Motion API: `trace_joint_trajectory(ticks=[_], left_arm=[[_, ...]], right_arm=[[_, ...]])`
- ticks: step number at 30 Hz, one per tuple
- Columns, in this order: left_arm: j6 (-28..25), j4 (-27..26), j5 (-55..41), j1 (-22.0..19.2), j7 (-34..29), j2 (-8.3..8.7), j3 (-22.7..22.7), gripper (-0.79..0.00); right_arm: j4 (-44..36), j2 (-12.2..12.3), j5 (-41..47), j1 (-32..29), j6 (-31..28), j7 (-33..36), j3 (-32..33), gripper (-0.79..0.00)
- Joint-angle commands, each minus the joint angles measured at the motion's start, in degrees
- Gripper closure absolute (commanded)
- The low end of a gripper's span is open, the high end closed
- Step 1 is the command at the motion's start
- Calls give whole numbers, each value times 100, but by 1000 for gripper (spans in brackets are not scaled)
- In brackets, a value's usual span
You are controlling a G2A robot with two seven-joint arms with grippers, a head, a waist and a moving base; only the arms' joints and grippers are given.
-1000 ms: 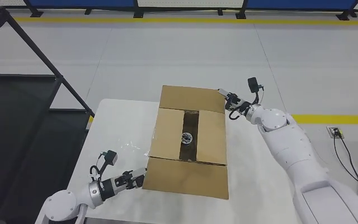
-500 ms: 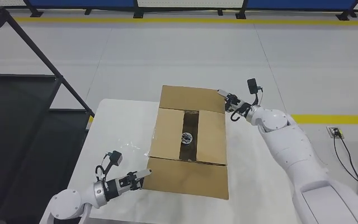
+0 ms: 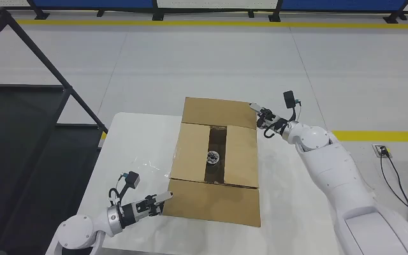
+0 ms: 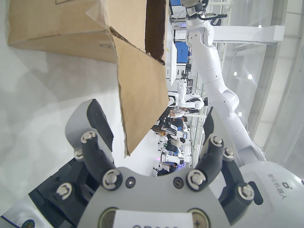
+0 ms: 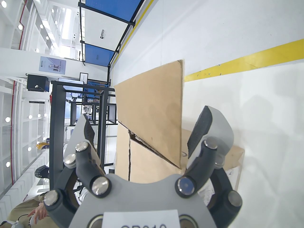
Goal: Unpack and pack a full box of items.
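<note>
Where the left fingers (image 4: 99,122) stand: apart, one each side of the near flap's (image 4: 142,91) loose corner, neither visibly pressing on the card.
Left gripper (image 4: 152,119): at the near-left corner of the cardboard box (image 4: 47,17), low over the tabletop (image 3: 137,146).
Right fingers (image 5: 198,129): also apart, astride the far flap's (image 5: 152,105) edge; whether they touch the card I cannot tell.
Right gripper (image 5: 144,119): at the box's far-right corner.
Box: sits on the tabletop, near and far flaps spread outward, its two side flaps (image 3: 241,156) folded in with a dark gap between them.
Round item (image 3: 213,155): inside the box, visible through that gap.
Progress: by my judgement the box is being closed, since the side flaps cover most of the contents.
Risk: closing on a bare corner gives a thin hold, so the card may slip out or crease.
Risk: pulling both flaps unevenly could drag or twist the box across the tabletop.
Risk: a hard tug might lengthen the ragged tear at the flap fold.
</note>
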Motion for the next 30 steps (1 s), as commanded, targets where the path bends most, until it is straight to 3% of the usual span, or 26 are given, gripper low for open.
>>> trace_joint_trajectory(ticks=[1, 14, 30], left_arm=[[10, -105, -11, 57, 38, 21, 22, -785], [17, -307, -810, 95, 268, 62, 13, -785], [89, -714, -1030, -182, 1983, -12, 443, -785]], right_arm=[[-386, -14, -102, -134, 309, -245, -33, -785], [-1022, 169, 2, -443, 375, 66, 292, -785], [-1912, 499, 265, -697, 151, 611, 938, -785]])
